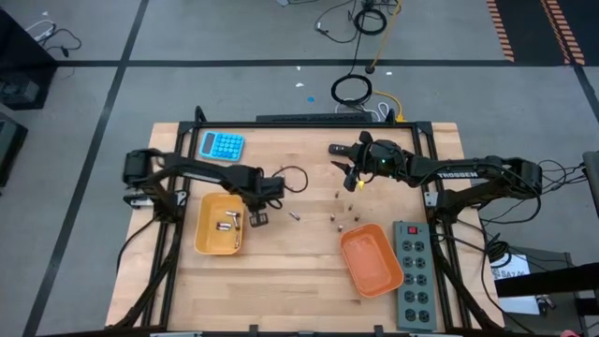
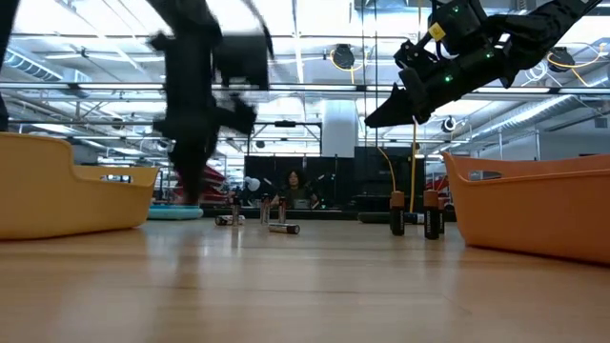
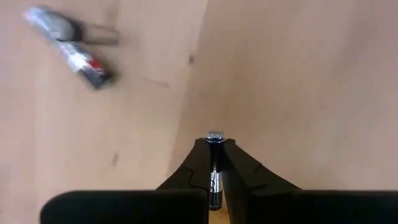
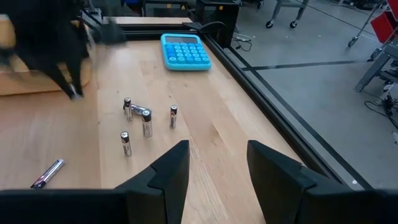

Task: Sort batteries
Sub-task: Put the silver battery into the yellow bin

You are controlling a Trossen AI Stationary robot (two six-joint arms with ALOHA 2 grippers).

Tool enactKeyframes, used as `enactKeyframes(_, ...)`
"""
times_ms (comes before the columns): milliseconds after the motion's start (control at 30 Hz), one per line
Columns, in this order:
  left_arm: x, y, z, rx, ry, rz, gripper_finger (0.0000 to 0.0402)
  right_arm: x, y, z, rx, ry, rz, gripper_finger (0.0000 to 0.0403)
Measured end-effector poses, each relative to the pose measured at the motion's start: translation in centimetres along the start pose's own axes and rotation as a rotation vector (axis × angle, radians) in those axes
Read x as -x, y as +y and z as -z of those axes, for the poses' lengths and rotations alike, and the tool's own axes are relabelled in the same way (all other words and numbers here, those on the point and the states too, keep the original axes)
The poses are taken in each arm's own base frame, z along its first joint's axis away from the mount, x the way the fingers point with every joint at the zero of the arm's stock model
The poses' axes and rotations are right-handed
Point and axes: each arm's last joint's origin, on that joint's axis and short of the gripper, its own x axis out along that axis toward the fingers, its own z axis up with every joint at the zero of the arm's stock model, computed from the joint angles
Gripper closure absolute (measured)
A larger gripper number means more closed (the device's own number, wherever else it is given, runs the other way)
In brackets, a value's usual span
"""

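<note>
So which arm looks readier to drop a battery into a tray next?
The left. Its gripper is already shut on a battery, right at the yellow tray. The right gripper hangs open and empty above the loose batteries mid-table.

Bare wood between yellow tray [image 1: 208, 241] and orange tray [image 1: 372, 271], batteries [image 1: 339, 220] scattered mid-table

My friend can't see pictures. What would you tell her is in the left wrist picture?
The left gripper's two dark fingers are pinched shut on a small silvery battery, its tip poking out between them. Beyond lies the bare wooden table top with more batteries close together.
</note>
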Motion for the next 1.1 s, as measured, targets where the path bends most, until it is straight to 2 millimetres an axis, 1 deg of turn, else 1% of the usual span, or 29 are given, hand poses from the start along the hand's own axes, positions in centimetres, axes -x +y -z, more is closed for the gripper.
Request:
enactKeyframes(67, 2.8, -0.2, 0.0, 0.022, -0.074, 0.015, 0.0381, 0.0, 0.0, 0.0, -0.001, 0.003, -0.001, 0.0250)
enactKeyframes(100, 3.9, -0.2, 0.6, 0.037, -0.075, 0.030, 0.0382, 0.0, 0.0, 0.0, -0.003, 0.003, -0.001, 0.0250)
enactKeyframes(233, 7.0, -0.8, 3.0, 0.139, -0.047, 0.137, 0.0382, 0.0, 0.1, 0.0, -0.005, 0.005, -0.002, 0.0250)
enactKeyframes(267, 7.6, -0.9, 3.9, 0.159, -0.020, 0.147, 0.0382, 0.0, 0.1, 0.0, -0.005, 0.005, -0.002, 0.0250)
enactKeyframes(333, 8.0, -1.4, 5.3, 0.185, 0.039, 0.136, 0.0379, 0.0, 0.1, 0.1, -0.007, 0.006, -0.004, 0.0250)
enactKeyframes(400, 8.2, -1.8, 6.0, 0.198, 0.038, 0.100, 0.0359, 0.0, 0.1, 0.1, -0.009, 0.006, -0.005, 0.0250)
enactKeyframes(467, 8.5, -2.1, 6.4, 0.202, 0.018, 0.081, 0.0329, 0.0, 0.1, 0.1, -0.008, 0.008, -0.005, 0.0250)
enactKeyframes(600, 8.5, -2.2, 6.3, 0.197, -0.008, 0.060, 0.0276, 0.0, 0.1, 0.1, -0.008, 0.010, -0.006, 0.0250)
enactKeyframes(700, 8.5, -1.7, 6.0, 0.185, -0.032, 0.021, 0.0257, 0.0, 0.1, 0.1, -0.008, 0.010, -0.007, 0.0250)
enactKeyframes(800, 8.5, -0.9, 5.0, 0.189, -0.146, -0.068, 0.0252, 0.0, 0.1, 0.1, -0.008, 0.007, -0.008, 0.0250)
enactKeyframes(900, 8.3, 0.1, 3.2, 0.186, -0.288, -0.131, 0.0251, 0.0, 0.1, 0.0, -0.009, 0.001, -0.008, 0.0250)
enactKeyframes(967, 8.0, 0.7, 2.0, 0.163, -0.348, -0.141, 0.0250, 0.0, 0.1, 0.0, -0.009, 0.002, -0.008, 0.0250)
enactKeyframes(1033, 7.4, 1.1, 1.0, 0.114, -0.372, -0.135, 0.0250, 0.0, 0.1, 0.1, -0.012, 0.013, -0.009, 0.0250)
enactKeyframes(1100, 6.2, 1.4, 0.2, 0.071, -0.348, -0.130, 0.0249, 0.0, 0.1, 0.2, -0.011, 0.022, -0.009, 0.0250)
